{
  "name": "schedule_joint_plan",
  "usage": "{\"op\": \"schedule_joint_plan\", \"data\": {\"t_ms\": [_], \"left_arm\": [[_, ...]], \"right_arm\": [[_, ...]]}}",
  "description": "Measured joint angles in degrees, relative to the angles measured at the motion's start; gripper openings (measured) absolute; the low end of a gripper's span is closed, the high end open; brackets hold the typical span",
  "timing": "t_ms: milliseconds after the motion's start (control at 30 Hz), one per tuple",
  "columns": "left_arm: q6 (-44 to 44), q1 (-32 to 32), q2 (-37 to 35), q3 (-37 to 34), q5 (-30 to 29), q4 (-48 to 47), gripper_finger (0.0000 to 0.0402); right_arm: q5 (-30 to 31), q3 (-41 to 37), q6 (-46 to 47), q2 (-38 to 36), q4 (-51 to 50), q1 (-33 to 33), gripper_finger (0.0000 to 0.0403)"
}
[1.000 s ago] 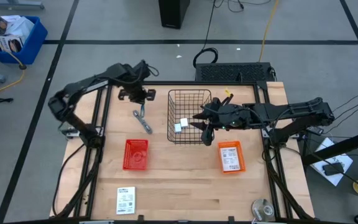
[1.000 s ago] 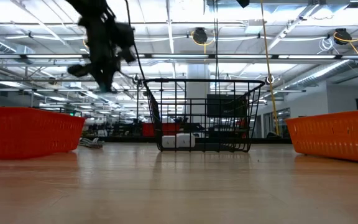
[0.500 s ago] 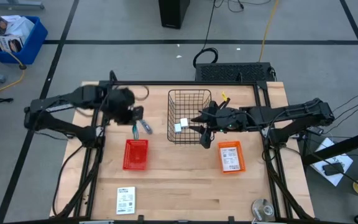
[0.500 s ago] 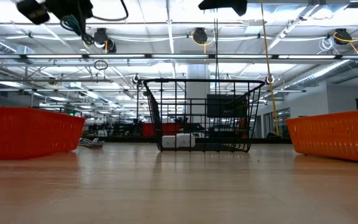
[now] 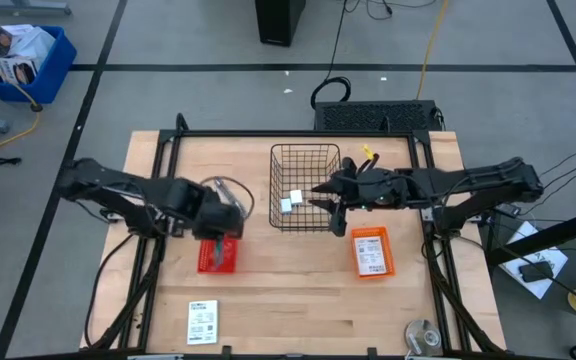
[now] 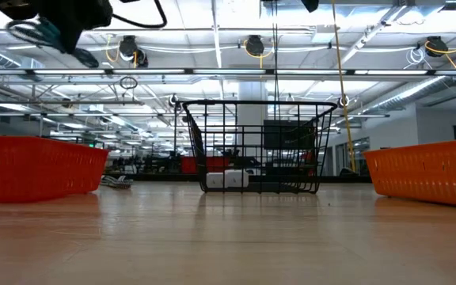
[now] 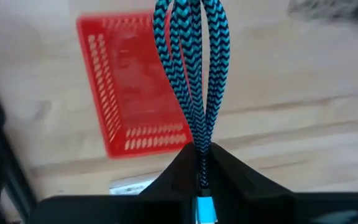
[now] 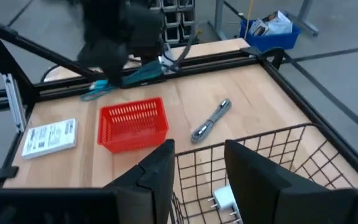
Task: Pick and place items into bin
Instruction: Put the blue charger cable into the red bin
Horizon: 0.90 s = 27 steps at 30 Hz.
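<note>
Blue braided cable (image 7: 194,68), limp and light, pinched at its plug end by left gripper (image 7: 201,163) above red basket (image 7: 132,93); right gripper (image 8: 197,165) parted, empty, nearby over wire bin (image 5: 303,185).

One wire basket (image 5: 304,186) on the table (image 5: 298,290); two small white blocks (image 5: 290,199) inside it; two trays, a red one at left (image 5: 218,256) and an orange one at right (image 5: 372,252); one blue braided cable (image 7: 193,68), looped, in the left gripper (image 5: 224,222); one grey cable (image 8: 211,121) lying on the table; two white printed cards, one loose (image 5: 202,322) and, it seems, one in the right tray (image 5: 372,250); two arms, so also a right gripper (image 5: 330,205); one round metal thing (image 5: 421,337) at a table corner.
</note>
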Motion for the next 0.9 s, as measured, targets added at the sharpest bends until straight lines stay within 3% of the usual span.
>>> {"op": "schedule_joint_plan", "data": {"t_ms": [300,467,733,900], "left_arm": [[-0.8,-3.6,5.5,-3.1,3.7,3.9,0.0013],[-5.6,-4.9,2.1,-12.1,6.1,12.6,0.0025],[-12.3,-4.3,-6.2,-25.4,2.3,23.3,0.0013],[-13.9,-2.4,-8.0,-32.1,2.2,31.3,0.0031]], "right_arm": [[0.0,0.0,-1.3,-1.8,0.0,-0.3,0.0132],[-0.4,0.0,-1.0,-2.1,-0.3,0.0,0.0132],[-1.5,0.0,-0.9,-2.2,-0.3,0.4,0.0132],[-1.5,0.0,-1.0,-2.2,0.1,0.4,0.0132]]}}
